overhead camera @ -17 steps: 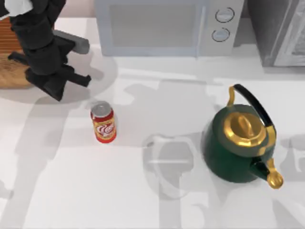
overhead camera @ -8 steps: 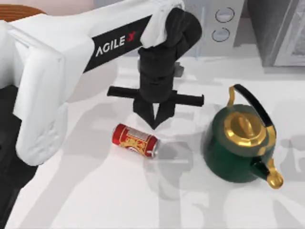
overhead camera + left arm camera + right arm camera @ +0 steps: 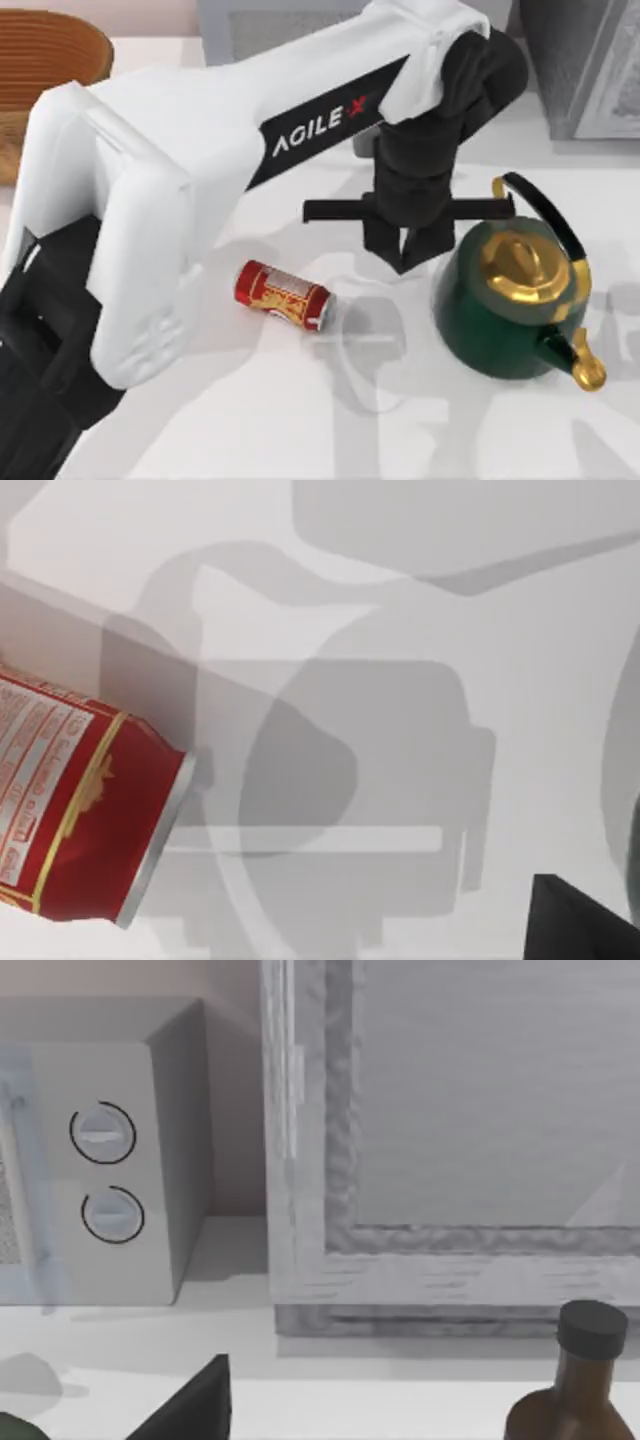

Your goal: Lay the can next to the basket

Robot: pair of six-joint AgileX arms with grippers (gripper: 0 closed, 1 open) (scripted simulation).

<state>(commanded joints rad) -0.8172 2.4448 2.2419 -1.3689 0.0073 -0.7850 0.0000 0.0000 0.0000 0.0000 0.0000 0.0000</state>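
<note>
The can (image 3: 283,294) lies on its side on the white counter (image 3: 250,420), well apart from the basket (image 3: 40,60) at the far left edge — its silver top points toward the green kettle (image 3: 515,305). The left gripper (image 3: 408,250) hangs above the counter between can and kettle, its jaws close together and holding nothing. The right wrist view looks at a microwave (image 3: 100,1160) and a brown bottle (image 3: 570,1390).
</note>
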